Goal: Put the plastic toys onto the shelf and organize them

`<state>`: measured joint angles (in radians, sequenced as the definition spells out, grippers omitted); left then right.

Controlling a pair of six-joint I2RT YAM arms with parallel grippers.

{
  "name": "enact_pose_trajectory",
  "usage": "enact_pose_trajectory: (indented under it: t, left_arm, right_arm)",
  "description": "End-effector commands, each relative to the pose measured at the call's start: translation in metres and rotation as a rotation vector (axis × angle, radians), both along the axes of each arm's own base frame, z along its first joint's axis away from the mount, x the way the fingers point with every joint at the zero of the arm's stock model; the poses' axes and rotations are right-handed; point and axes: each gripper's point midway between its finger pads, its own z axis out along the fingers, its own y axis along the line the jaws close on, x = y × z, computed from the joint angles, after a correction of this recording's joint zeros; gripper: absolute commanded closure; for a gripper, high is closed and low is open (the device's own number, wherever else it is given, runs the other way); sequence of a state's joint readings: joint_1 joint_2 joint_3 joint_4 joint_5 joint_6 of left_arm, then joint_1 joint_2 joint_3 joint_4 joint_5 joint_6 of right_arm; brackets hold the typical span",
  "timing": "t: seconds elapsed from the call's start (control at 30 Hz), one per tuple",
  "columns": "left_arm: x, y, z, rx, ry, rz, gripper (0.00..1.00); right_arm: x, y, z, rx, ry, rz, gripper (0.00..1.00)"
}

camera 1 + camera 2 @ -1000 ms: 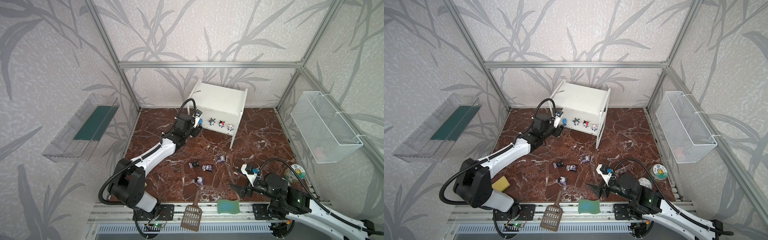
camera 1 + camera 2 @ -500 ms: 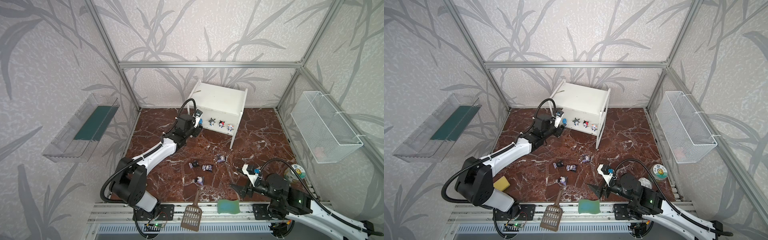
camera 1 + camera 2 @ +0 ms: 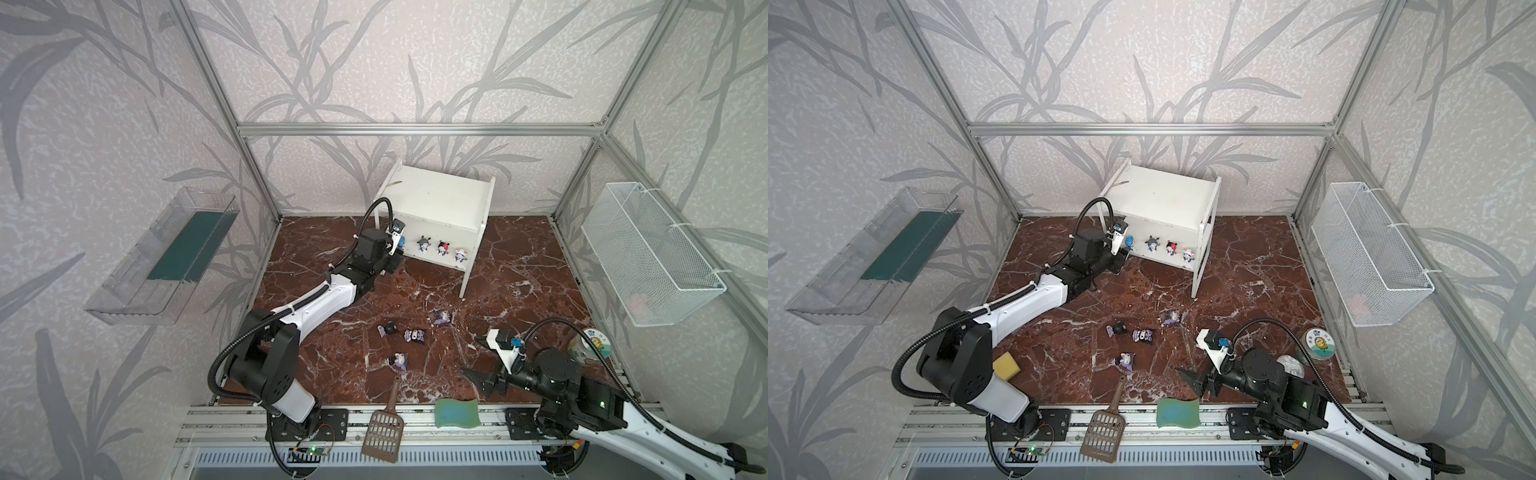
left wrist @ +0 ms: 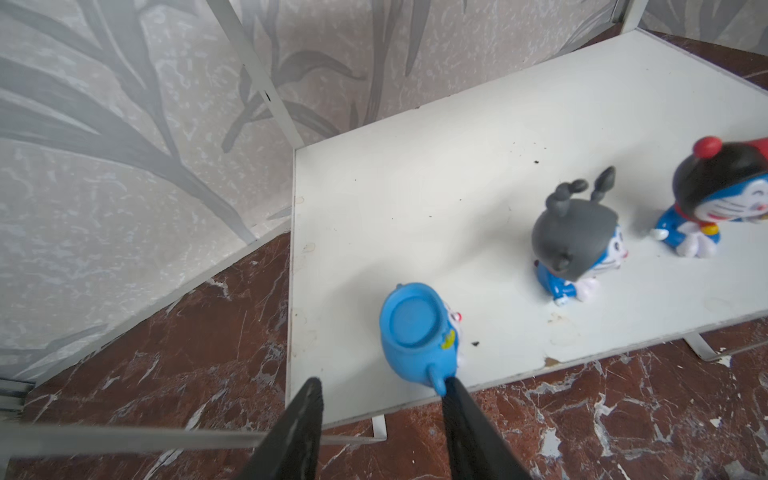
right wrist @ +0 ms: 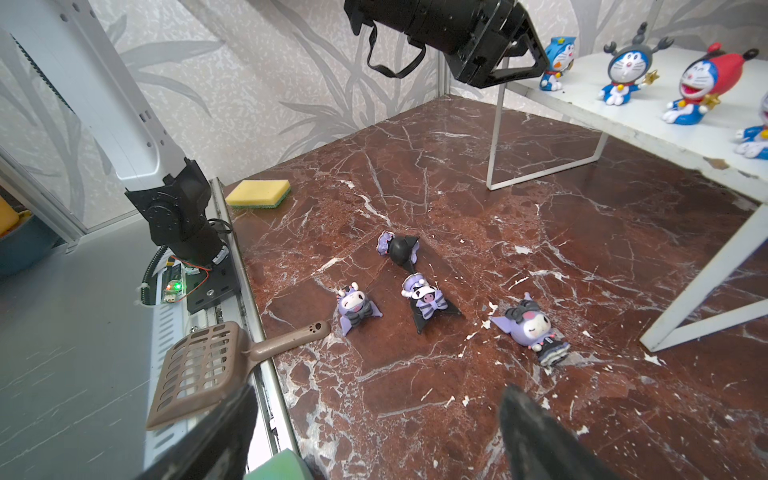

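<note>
Blue-headed figurine (image 4: 419, 332) stands near the front corner of the white shelf (image 4: 457, 187), on its lower board; the left gripper (image 4: 382, 399), half-open and empty, seems to touch it with one fingertip (image 4: 454, 388), so a sideways drag in withdrawing could tip it off the edge.

The walls (image 3: 415, 62) carry pale wallpaper with a pattern of large grey leaves. A frame of silver aluminium bars (image 3: 419, 129) runs along the corners and across the back wall. The floor (image 3: 523, 257) is a glossy red-brown marble with white veins and some small white chips. A clear plastic tray (image 3: 124, 307) with a dark green bottom is fixed on the left wall, and a white wire mesh basket (image 3: 665, 266) on the right wall. A silver metal rail (image 3: 232, 424) borders the front edge. The light is soft and even.
</note>
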<state>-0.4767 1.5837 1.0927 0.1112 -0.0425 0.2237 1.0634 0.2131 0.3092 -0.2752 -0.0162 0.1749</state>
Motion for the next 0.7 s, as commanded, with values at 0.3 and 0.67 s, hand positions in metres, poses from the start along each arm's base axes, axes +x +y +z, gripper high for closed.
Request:
enact_pose_trajectory:
  t: [0.3, 0.67]
  left_arm:
    - [0.0161, -0.0022, 0.0158, -0.014, -0.054, 0.03, 0.52]
    - [0.0166, -0.0001, 0.0155, -0.013, -0.057, 0.041, 0.51]
  right_arm:
    - [-0.0019, -0.0019, -0.0039, -0.002, 0.013, -0.001, 0.1]
    - [-0.0029, -0.0043, -0.0036, 0.001, 0.013, -0.003, 0.1]
